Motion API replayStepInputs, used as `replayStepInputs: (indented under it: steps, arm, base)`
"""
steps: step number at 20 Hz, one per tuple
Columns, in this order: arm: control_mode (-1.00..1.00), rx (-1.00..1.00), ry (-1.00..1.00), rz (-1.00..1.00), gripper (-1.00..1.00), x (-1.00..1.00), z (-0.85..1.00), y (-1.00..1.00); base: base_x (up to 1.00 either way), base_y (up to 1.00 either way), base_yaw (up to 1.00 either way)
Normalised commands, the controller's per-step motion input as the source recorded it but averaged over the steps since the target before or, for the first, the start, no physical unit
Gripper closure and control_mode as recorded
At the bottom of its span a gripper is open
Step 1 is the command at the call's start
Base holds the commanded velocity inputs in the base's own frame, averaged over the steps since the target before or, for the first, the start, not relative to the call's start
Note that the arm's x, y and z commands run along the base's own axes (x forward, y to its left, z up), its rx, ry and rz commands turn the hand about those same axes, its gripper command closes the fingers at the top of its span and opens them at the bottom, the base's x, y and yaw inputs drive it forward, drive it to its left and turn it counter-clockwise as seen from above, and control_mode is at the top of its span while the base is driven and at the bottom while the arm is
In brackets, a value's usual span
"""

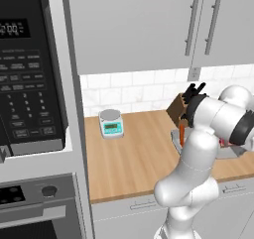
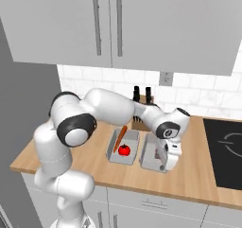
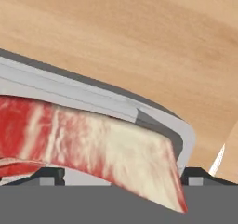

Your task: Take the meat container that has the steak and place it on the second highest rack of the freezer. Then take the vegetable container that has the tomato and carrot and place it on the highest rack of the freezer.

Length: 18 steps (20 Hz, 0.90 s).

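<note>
Two grey trays sit side by side on the wooden counter. The vegetable container [image 2: 133, 144] holds the tomato [image 2: 124, 150] and the carrot [image 2: 120, 136]; the carrot [image 1: 182, 134] also peeks out behind my arm. To its right stands the meat container [image 2: 150, 152]. My gripper [image 2: 165, 164] is lowered at that tray's front right end. Up close, the steak [image 3: 93, 139] lies inside the tray's rim [image 3: 93, 95], and my gripper [image 3: 123, 179] is open, its fingertips [image 3: 46, 176] wide apart on either side of the meat. The freezer and its racks are out of view.
A knife block [image 2: 142, 99] stands against the tiled wall behind the trays. A kitchen scale [image 1: 111, 124] sits at the counter's far left, next to the microwave [image 1: 25, 69] and the oven column. A black cooktop [image 2: 227, 151] lies to the right. Wall cabinets hang overhead.
</note>
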Motion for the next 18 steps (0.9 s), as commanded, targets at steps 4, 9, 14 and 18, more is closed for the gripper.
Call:
replayStepInputs:
  steps: [4,9,14,18]
  arm:
    - [-1.0,-0.21,-0.24,0.0,-1.0,-0.06,-0.29,0.36]
    - [-1.0,-0.24,-0.24,-0.01,-1.0,-0.12,-0.25,0.55]
    - [-1.0,-0.17,-0.16,-0.08,-1.0,-0.09,-0.36,0.21]
    - [-1.0,-0.06,-0.03,-0.08,-1.0,0.0,-0.44,-0.17]
  base:
    - [0.0,0.0,0.0]
    - [0.0,0.0,0.0]
    - [0.0,0.0,0.0]
    - [0.0,0.0,0.0]
